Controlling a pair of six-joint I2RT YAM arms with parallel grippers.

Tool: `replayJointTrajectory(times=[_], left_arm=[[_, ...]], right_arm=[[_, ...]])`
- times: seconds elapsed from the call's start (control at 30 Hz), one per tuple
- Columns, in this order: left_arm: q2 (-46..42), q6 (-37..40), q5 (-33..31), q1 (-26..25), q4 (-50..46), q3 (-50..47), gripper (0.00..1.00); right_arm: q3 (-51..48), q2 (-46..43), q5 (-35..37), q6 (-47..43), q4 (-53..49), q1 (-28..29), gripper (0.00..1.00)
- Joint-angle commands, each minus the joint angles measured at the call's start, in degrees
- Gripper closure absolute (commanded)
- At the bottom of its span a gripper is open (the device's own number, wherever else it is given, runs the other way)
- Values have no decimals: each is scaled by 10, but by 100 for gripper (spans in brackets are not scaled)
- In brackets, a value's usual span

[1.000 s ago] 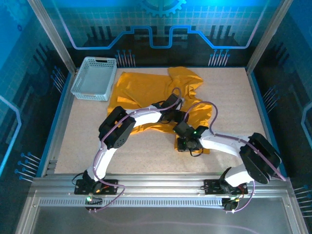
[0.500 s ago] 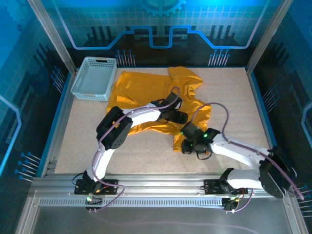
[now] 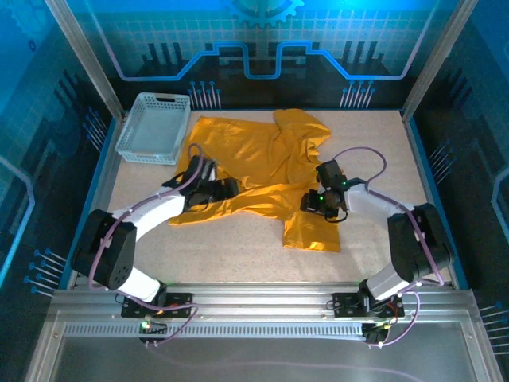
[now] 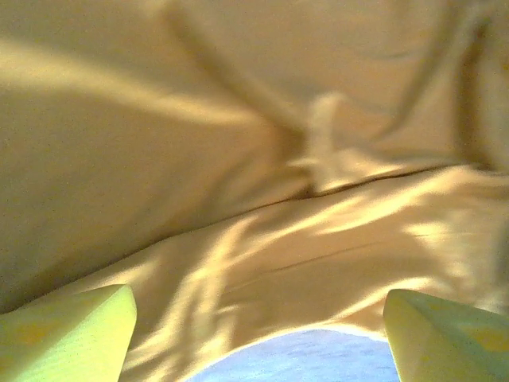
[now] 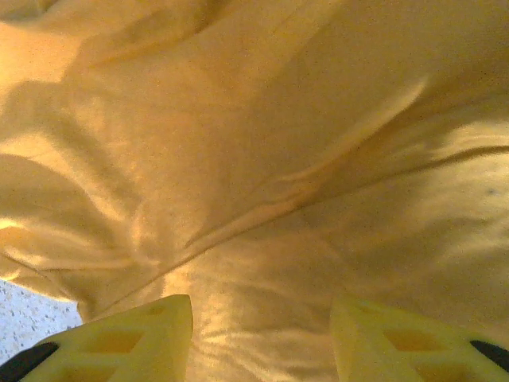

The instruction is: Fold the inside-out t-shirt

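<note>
Soft, matt, creased cloth of the t-shirt (image 3: 246, 155); speckled matt counter (image 3: 238, 255) beneath it; pale plastic lattice basket (image 3: 151, 131).

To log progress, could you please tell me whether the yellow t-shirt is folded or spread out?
Spread out, not folded: the t-shirt lies rumpled across the table, edges uneven, no tidy fold visible.

Far-left corner blocked by basket (image 3: 155, 127), just beside shirt (image 3: 254, 155). Near counter (image 3: 238, 259) strip bare, free to pass. Far-right corner free too.
</note>
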Motion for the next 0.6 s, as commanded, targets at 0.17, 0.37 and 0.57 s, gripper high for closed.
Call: replayJointTrajectory(times=[0.17,0.37,0.57], left_arm=[[-25,-93,51,91,97,-129,18],[-48,-110,46,94,101,-157,20],[-114,-134,31,53,74,-191,21]], right_arm=[[-63,-16,22,44,6,-46,49],[-99,-60,58,45,-29,-85,49],[-158,-146,64,57,-52,-148,49]])
